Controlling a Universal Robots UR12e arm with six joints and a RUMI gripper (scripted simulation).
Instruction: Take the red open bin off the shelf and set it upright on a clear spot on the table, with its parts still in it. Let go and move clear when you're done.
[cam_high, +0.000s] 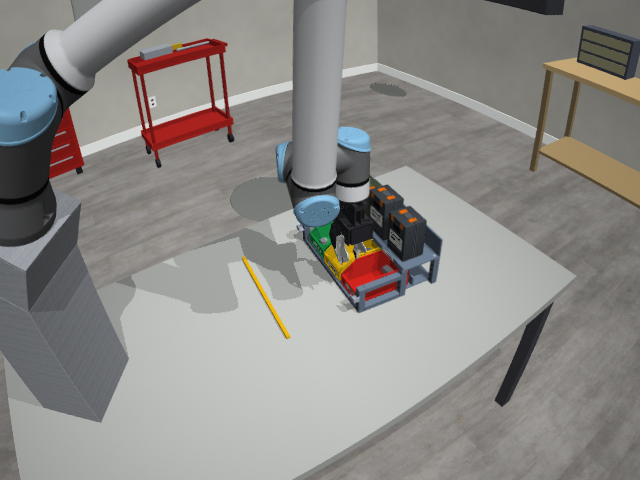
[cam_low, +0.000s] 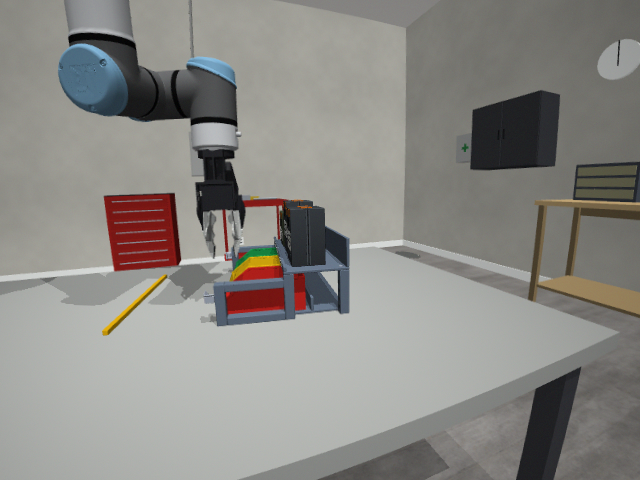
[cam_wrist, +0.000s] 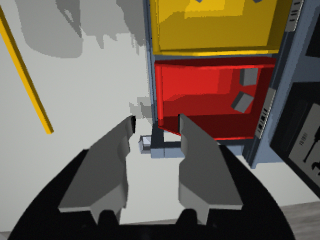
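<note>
overhead, the tool (cam_high: 350, 246) (cam_low: 223, 252) (cam_wrist: 156, 116) parted and holding nothing, above the shelf's (cam_high: 403, 281) (cam_low: 289, 297) (cam_wrist: 201, 152) front edge, open table (cam_high: 248, 382) (cam_low: 129, 403) (cam_wrist: 95, 95) alongside.

The gripper (cam_high: 350, 246) (cam_low: 224, 254) (cam_wrist: 156, 116) points down, fingers parted, below the wrist (cam_high: 353, 170) (cam_low: 214, 111).

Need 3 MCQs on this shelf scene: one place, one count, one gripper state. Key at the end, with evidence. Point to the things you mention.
1. Where is the red bin?
A) on the cart
B) in the shelf, next to the yellow bin
C) on the floor

2. How many grey parts show in the red bin from the wrist?
A) two
B) five
C) none

3. Gripper state?
A) shut on the red bin
B) shut on the yellow bar
C) open, holding nothing

1 B: the red bin (cam_high: 364, 273) (cam_low: 255, 301) (cam_wrist: 195, 95) adjoins the yellow bin (cam_high: 336, 262) (cam_low: 261, 261) (cam_wrist: 215, 35).
2 A: two blocks lie inside.
3 C: the gripper (cam_high: 351, 248) (cam_low: 223, 249) (cam_wrist: 156, 116) has bare space between its fingertips.
</note>
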